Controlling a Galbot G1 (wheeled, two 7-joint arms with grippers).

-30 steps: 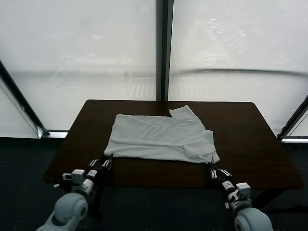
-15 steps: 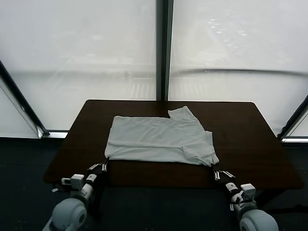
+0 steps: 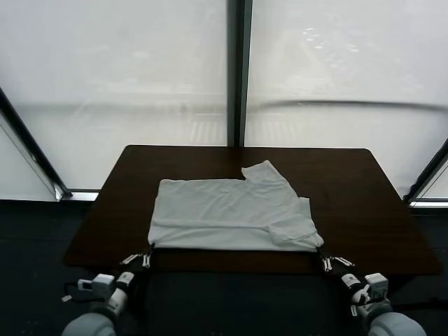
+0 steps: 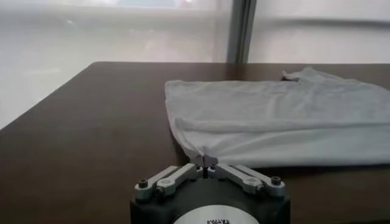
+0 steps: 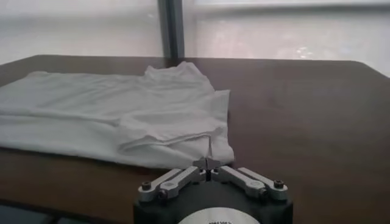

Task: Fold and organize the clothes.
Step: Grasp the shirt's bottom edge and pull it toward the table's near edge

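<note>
White cotton is pinched at both near corners. In the left wrist view we see the left gripper (image 4: 206, 163) with its fingers closed together on the near left corner of the T-shirt (image 4: 286, 119); the cloth rises in a small peak where the tips meet. In the right wrist view the right gripper (image 5: 208, 162) shows the same: fingers closed on the near right corner of the T-shirt (image 5: 116, 112), a thin pleat of fabric running up from the tips.

From the head camera, the left gripper (image 3: 148, 253) sits at the near left corner of the garment and the right gripper (image 3: 319, 253) at the near right corner, both low over the front edge of the counter (image 3: 364, 203).

We note the T-shirt (image 3: 227, 213) lies folded and mostly flat across the middle of the dark brown counter, its long side running left to right. One flap sticks up at the far edge, right of centre. A folded layer lies along the near right portion. No print is visible on the upward face.
</note>
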